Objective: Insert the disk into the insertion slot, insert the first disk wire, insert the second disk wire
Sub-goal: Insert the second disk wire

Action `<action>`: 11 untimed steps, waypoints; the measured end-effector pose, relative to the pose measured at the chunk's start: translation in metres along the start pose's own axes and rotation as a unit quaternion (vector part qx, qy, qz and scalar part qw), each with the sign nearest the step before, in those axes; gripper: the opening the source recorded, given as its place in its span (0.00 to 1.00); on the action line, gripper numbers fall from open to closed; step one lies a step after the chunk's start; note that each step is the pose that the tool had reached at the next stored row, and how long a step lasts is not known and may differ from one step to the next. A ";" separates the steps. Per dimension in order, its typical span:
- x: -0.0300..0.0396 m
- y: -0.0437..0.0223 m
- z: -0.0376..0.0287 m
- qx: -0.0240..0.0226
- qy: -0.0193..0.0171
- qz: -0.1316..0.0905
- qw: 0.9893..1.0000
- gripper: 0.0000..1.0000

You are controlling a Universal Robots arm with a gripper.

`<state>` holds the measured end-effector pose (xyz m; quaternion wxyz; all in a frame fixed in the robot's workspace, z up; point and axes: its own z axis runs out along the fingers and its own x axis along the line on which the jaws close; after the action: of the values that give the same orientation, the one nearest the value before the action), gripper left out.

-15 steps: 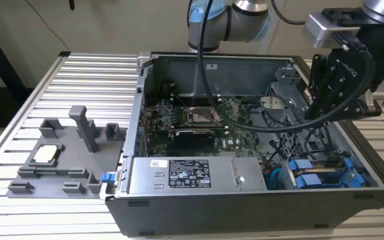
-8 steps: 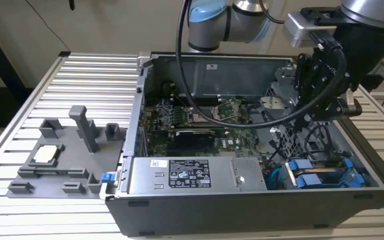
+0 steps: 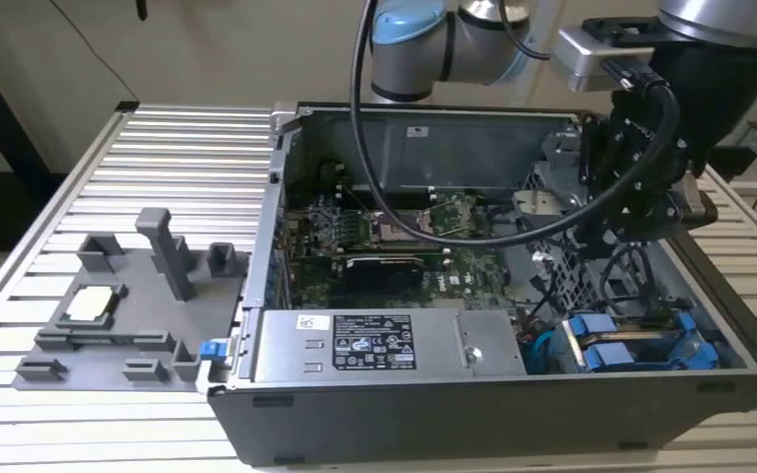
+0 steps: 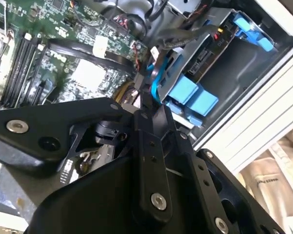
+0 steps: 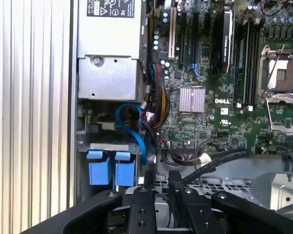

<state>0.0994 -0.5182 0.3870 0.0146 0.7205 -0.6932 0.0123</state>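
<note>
The disk [image 3: 605,353] sits in the insertion slot [image 3: 694,345] at the case's near corner, on the exterior view's right, with its blue handles [image 5: 112,168] sticking out. In the second wrist view the disk's connector end [image 4: 205,56] faces out. A blue wire [image 5: 136,129] loops from the board area down toward the disk. My gripper [image 3: 622,236] hangs inside the case above the drive cage. Its fingertips [image 5: 149,175] stand apart, with a gap between them, and both tips are well away from the blue wire's end [image 4: 155,83]. A black wire [image 5: 205,163] passes close by.
The grey power-supply box [image 3: 366,343] lies along the case's near wall, beside the disk. The motherboard [image 3: 392,236] covers the case floor. A perforated cage [image 3: 576,266] stands under my arm. A grey fixture block [image 3: 115,305] rests on the slatted table at the exterior view's left.
</note>
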 end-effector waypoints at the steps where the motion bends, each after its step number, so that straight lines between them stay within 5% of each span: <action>1: -0.0018 0.0002 0.0008 0.004 0.000 -0.001 1.000 0.27; 6: -0.0078 0.0014 0.0057 0.020 0.001 -0.009 1.000 0.27; 11: -0.0125 0.0046 0.0115 0.031 0.002 -0.017 0.999 0.27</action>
<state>0.0944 -0.5064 0.3750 -0.0060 0.7325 -0.6799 0.0353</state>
